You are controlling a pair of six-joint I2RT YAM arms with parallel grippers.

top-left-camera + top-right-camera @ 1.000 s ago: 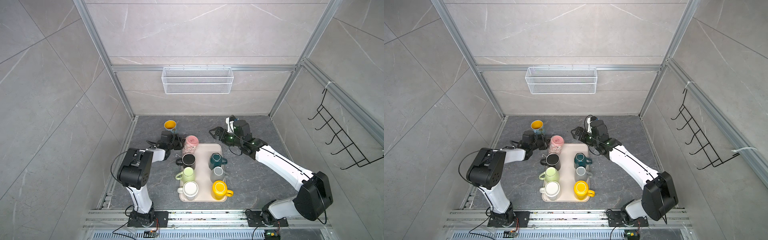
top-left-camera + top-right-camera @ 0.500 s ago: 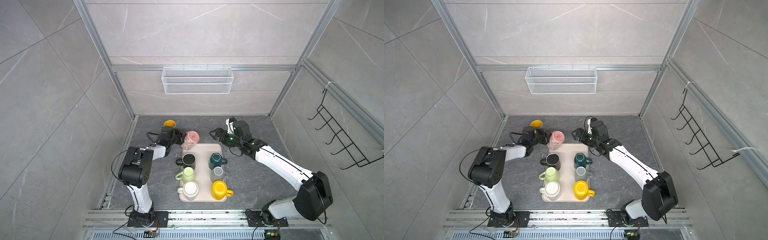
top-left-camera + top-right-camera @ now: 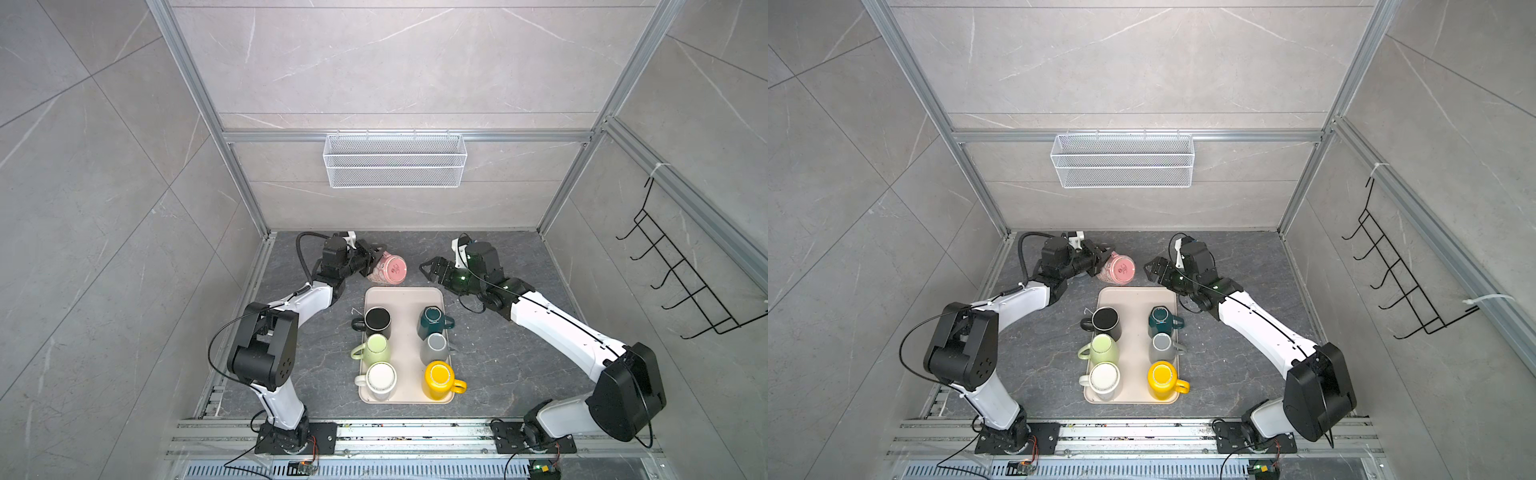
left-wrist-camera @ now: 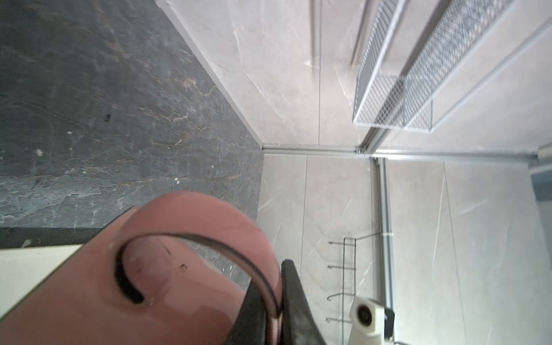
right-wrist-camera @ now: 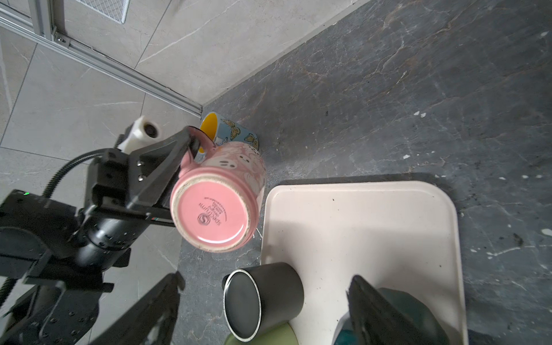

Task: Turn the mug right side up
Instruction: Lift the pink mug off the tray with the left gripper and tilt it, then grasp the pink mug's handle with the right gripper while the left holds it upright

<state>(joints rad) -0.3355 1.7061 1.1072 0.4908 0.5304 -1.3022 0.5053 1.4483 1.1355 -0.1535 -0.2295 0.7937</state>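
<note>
Pink glazed ceramic mug [image 3: 390, 269] held above the dark stone-patterned floor [image 3: 478, 374], upper centre in both top views, just beyond the far-left corner of the cream rectangular plastic tray [image 3: 405, 299]. Tipped on its side, flat base turned toward the right gripper [image 3: 428, 271]; not yet right side up. Left gripper [image 3: 375, 257] pinched tight on the mug's handle [image 5: 207, 142]. Right gripper spread wide, empty, just right of the mug and apart from it. Behind the pink mug in the right wrist view, a blue butterfly-print mug [image 5: 239, 133] with yellow inside, close to the wall.
</note>
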